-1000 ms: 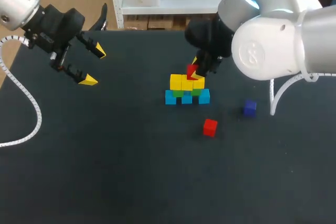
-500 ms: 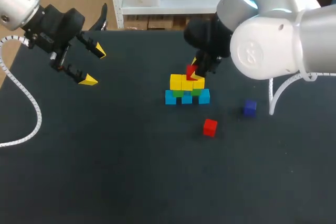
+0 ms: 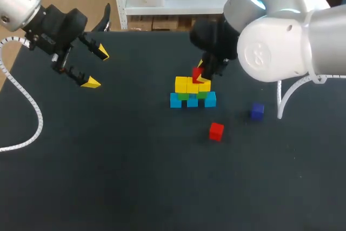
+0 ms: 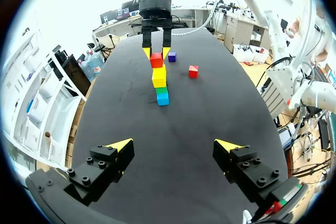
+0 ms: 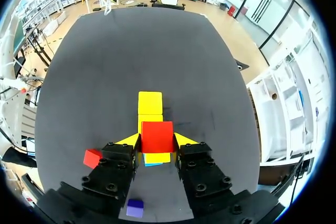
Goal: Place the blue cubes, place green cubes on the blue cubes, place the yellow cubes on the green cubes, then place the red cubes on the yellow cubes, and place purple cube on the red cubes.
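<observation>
Seen from above, nothing has shifted: the right gripper (image 3: 201, 74) still pinches a red cube (image 3: 198, 72) over the yellow cubes (image 3: 192, 85), and the left gripper (image 3: 96, 68) hangs wide open near the table's (image 3: 135, 177) far-left edge, well apart from them. The left wrist shows a spare red cube (image 4: 193, 71) and the purple cube (image 4: 171, 56) lying loose near the yellow cubes. The right wrist shows both fingertips (image 5: 131, 140) pressed against the held cube's sides.
</observation>
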Controlling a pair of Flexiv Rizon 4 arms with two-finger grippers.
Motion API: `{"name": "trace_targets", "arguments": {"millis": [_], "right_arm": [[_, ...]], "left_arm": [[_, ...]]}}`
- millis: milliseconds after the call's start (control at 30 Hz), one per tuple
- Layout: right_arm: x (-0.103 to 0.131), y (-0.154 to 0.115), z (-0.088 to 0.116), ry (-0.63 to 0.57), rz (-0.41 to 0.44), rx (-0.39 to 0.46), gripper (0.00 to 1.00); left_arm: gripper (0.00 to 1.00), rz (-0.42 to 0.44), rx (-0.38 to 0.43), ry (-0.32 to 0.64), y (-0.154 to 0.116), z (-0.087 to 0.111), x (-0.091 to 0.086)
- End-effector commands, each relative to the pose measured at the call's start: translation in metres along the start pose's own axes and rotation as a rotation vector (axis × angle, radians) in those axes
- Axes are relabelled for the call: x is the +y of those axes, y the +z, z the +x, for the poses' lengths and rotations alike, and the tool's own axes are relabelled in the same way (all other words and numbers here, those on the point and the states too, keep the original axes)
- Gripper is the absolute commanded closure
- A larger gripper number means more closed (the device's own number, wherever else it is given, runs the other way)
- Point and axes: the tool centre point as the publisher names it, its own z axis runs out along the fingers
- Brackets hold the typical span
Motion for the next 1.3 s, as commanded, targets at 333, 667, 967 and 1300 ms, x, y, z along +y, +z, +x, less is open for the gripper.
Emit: {"name": "trace_targets", "arguments": {"millis": [333, 667, 967, 1300], "right_arm": [[-0.001, 0.001, 0.001, 0.001, -0.003, -0.002, 0.59], [-0.003, -0.003, 0.002, 0.002, -0.003, -0.008, 0.0], [-0.005, -0.047, 0.019, 0.026, 0.011, -0.131, 0.0], [-0.004, -0.099, 0.074, 0.047, -0.046, -0.437, 0.0]], "left_arm": [[0.0, 0.003, -0.001, 0.003, 0.0, 0.001, 0.002], [0.0, 0.003, -0.001, 0.003, 0.0, 0.001, 0.002], [0.0, 0.003, -0.001, 0.003, 0.0, 0.001, 0.002], [0.0, 0.003, -0.001, 0.003, 0.0, 0.001, 0.002]]}}
